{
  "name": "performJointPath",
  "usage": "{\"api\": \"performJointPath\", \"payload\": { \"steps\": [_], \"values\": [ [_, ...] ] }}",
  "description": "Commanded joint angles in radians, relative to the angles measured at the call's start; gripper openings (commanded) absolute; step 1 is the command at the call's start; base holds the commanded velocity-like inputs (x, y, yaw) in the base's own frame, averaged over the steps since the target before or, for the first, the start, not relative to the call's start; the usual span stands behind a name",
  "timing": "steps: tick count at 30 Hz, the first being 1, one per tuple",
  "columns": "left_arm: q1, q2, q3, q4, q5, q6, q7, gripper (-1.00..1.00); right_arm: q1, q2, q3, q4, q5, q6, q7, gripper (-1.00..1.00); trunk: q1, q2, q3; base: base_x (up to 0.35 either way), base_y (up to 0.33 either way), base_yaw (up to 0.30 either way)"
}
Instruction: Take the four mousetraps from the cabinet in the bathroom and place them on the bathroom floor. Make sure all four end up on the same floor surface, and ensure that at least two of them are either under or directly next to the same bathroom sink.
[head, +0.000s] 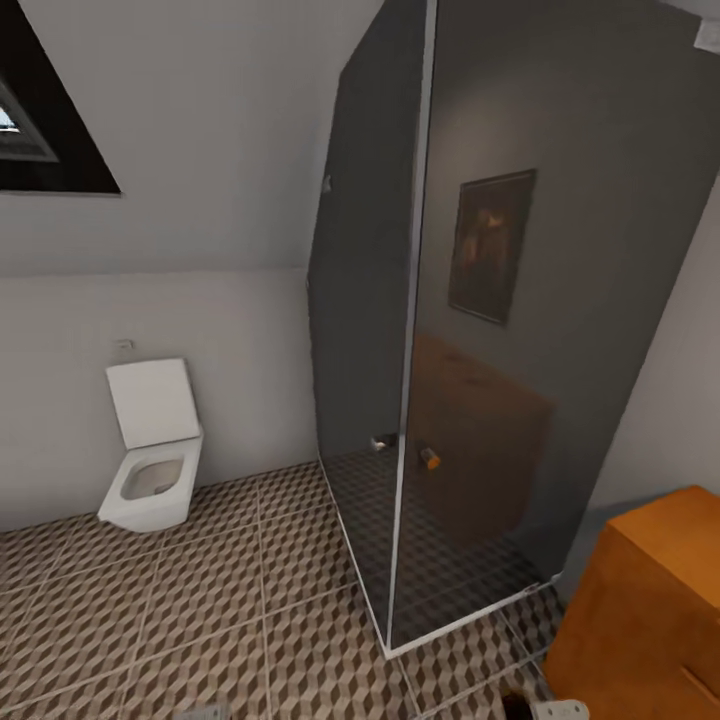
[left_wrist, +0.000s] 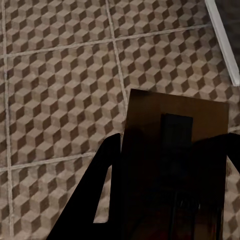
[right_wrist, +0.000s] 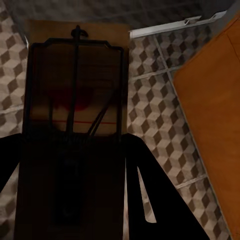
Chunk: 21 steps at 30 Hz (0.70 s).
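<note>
A grey glass shower enclosure (head: 470, 330) dominates the head view, standing on the cube-patterned bathroom floor (head: 200, 620). A corner of the orange-brown cabinet (head: 650, 600) sits at lower right, just beside the enclosure, and a white toilet (head: 152, 450) hangs on the far wall. In the wrist views, the right gripper (right_wrist: 75, 165) is clamped around a mousetrap (right_wrist: 75, 90), wire side showing, above the tiles near the cabinet; the left gripper (left_wrist: 170, 175) clasps another mousetrap (left_wrist: 175, 125) above the floor.

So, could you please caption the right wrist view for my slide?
Right gripper holding a mousetrap above the tiled floor, beside the cabinet.
</note>
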<state>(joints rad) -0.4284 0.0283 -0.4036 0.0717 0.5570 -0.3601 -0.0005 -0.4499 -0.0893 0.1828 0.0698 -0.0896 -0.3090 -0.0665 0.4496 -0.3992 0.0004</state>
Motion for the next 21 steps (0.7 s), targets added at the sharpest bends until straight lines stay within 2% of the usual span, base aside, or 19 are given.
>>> {"api": "performJointPath", "payload": {
  "steps": [1,21],
  "values": [
    [-0.001,-0.001,-0.008,0.003,0.001,-0.005,0.004,-1.0,-0.001,0.0,0.009,0.004,-0.013,-0.007,0.003,-1.0,0.0,-0.001,0.0,0.0,0.0,0.298],
    [-0.001,-0.001,-0.008,0.003,0.001,-0.005,0.004,-1.0,-0.001,0.0,0.009,0.004,-0.013,-0.007,0.003,-1.0,0.0,-0.001,0.0,0.0,0.0,0.298]
  ]
}}
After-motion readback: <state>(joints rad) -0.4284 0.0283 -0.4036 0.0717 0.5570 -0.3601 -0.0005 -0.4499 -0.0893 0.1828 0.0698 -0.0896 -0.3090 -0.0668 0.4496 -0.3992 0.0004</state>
